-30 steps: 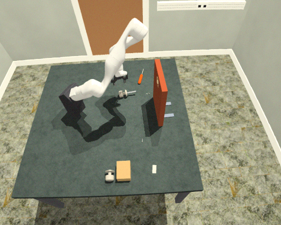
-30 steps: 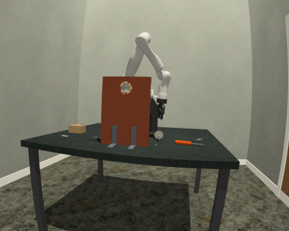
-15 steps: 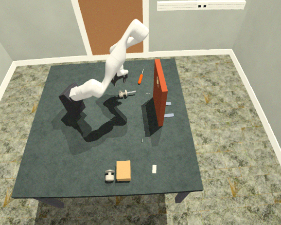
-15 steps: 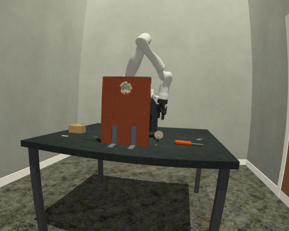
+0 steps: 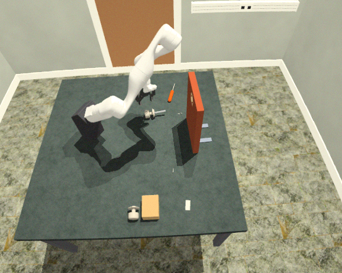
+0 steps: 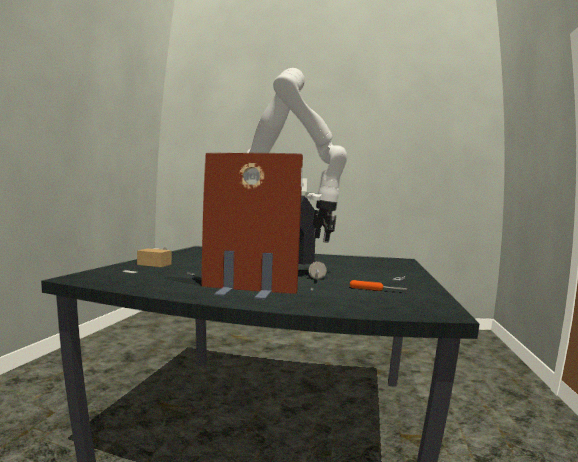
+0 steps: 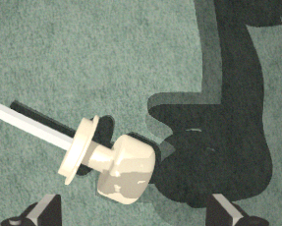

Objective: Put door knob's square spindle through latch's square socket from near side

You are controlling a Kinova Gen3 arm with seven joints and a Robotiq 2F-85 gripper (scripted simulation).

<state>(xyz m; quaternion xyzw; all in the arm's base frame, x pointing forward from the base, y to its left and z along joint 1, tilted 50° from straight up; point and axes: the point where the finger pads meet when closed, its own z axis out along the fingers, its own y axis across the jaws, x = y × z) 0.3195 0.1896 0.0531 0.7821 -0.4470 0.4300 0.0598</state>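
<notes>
Wrist view: the door knob [image 7: 125,169] is seen lying on the bench [image 7: 113,54] beneath the hand [image 7: 133,213], fingers spread apart, empty.

We see a cream door knob [image 7: 125,169] with a slight sheen, its spindle [image 7: 29,127] pale smooth metal, lying on a matt, cloth-like dark green table [image 7: 88,54].

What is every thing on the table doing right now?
Gripper: open, holding nothing, above the knob.
Door knob with spindle: lying on its side on the table.
Wooden door panel: standing upright, socket unfilled.
Screwdriver: lying flat.
Second knob: lying beside the tan box.
</notes>
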